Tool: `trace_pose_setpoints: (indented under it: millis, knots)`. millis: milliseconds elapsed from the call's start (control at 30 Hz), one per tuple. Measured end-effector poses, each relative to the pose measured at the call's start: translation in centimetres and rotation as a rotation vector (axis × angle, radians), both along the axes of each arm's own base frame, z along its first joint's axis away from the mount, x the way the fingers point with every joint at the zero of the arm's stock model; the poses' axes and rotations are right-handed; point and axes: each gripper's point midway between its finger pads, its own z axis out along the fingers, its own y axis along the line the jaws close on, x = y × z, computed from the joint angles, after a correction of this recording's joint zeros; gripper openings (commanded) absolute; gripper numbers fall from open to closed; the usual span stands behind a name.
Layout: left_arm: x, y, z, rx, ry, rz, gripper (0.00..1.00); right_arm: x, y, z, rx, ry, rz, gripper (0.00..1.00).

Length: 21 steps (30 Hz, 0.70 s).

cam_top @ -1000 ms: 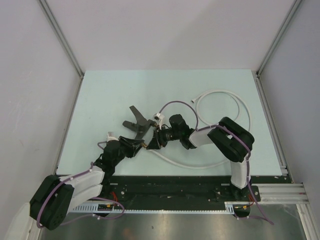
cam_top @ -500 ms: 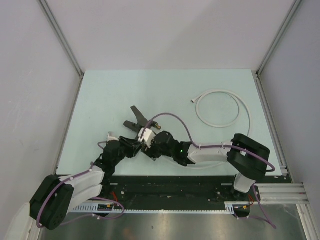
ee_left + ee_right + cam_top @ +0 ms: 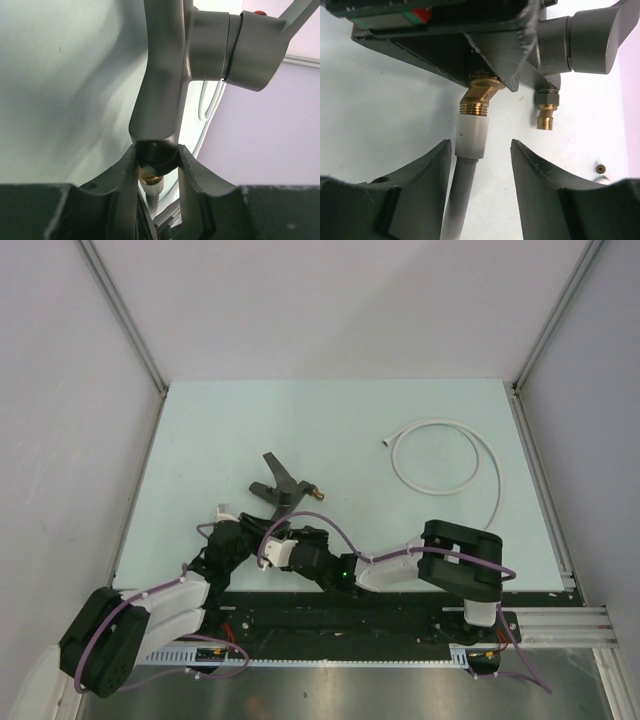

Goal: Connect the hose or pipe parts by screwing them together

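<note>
The dark grey tap fitting (image 3: 283,486) hangs over the table with a free brass end (image 3: 316,493) pointing right. My left gripper (image 3: 156,150) is shut on the fitting's lower stem (image 3: 159,90). Below that stem, a brass thread (image 3: 477,98) meets the hose's white end connector (image 3: 471,136). My right gripper (image 3: 481,145) is open and straddles this connector, which sits close to the left finger (image 3: 427,175). The second brass end (image 3: 546,113) shows to the right. The white hose (image 3: 478,440) loops at the back right; its other end (image 3: 385,442) lies free.
In the top view my right arm (image 3: 455,565) stretches left along the near edge of the table (image 3: 220,430) toward my left arm (image 3: 170,600). Purple cables run along both arms. Side walls and metal rails border the table.
My right arm has kept its gripper almost in place, but its wrist has turned. It now covers the front stretch of hose. The left gripper and tap fitting have stayed put.
</note>
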Motion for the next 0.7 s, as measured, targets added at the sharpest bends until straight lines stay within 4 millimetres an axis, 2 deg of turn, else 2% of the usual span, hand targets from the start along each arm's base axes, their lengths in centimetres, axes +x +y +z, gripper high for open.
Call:
trace_pose_setpoints:
  millis: [300, 400, 567, 633, 700]
  knots:
    - [-0.1, 0.0, -0.4, 0.007, 0.015, -0.001, 0.00, 0.4, 0.0, -0.6, -0.070, -0.148, -0.037, 0.50]
    - [-0.1, 0.0, -0.4, 0.006, 0.014, -0.001, 0.00, 0.5, 0.2, -0.7, -0.066, -0.173, -0.054, 0.39]
    - [0.0, 0.0, -0.3, 0.003, 0.012, 0.002, 0.00, 0.5, 0.4, -1.1, -0.055, -0.175, -0.066, 0.07]
    - [0.0, 0.1, -0.4, 0.004, 0.013, 0.006, 0.00, 0.6, 0.4, -1.2, -0.043, -0.165, -0.072, 0.00]
    - [0.1, 0.1, -0.4, 0.009, 0.012, 0.009, 0.00, 0.6, 0.5, -1.4, -0.019, -0.136, -0.074, 0.00]
